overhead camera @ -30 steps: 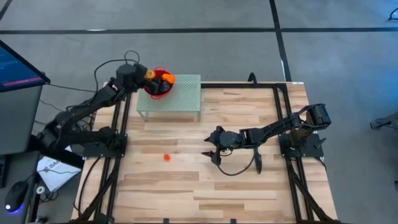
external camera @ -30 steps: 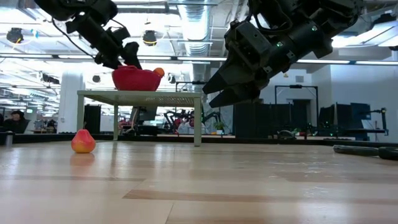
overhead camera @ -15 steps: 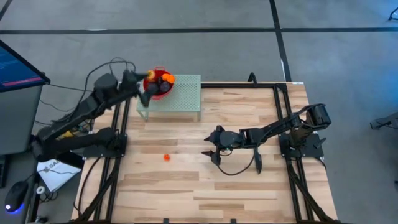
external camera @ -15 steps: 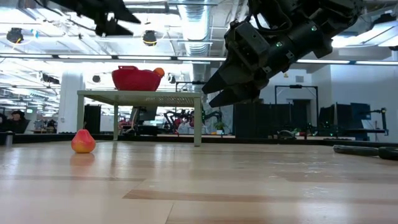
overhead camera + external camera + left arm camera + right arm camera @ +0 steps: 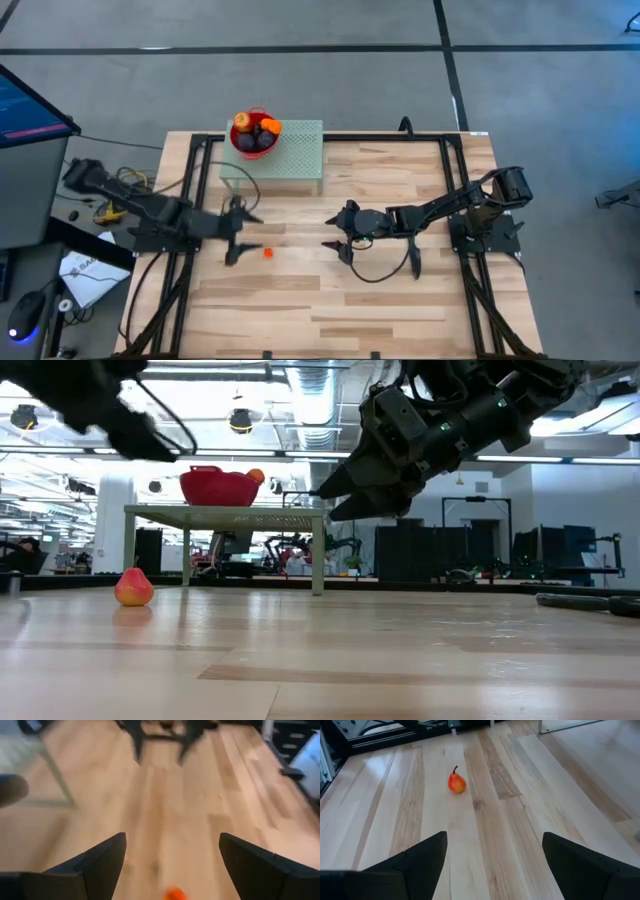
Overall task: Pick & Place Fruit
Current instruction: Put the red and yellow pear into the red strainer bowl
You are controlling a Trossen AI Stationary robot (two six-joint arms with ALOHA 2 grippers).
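A small red-yellow, pear-shaped fruit [image 5: 268, 253] lies on the wooden table; it also shows in the low view [image 5: 133, 587] and the right wrist view [image 5: 456, 782]. A red bowl [image 5: 254, 133] holding dark purple and orange fruit stands on a pale green rack [image 5: 290, 160] at the far left. My left gripper [image 5: 240, 240] is open and empty, just left of the lone fruit, which shows at its wrist view's lower edge [image 5: 175, 893]. My right gripper [image 5: 335, 248] is open and empty above the table, right of the fruit.
A slim black knife [image 5: 415, 262] lies on the table near my right arm and shows at the low view's right [image 5: 590, 600]. The rack's legs [image 5: 318, 555] stand on the far left part of the table. A monitor and papers sit off the table's left side.
My left gripper has left the red bowl on the rack. It has swung down and toward the table's near edge, and is still moving, well above the table, left of the lone fruit. The bowl and the fruit on the table have stayed where they were.
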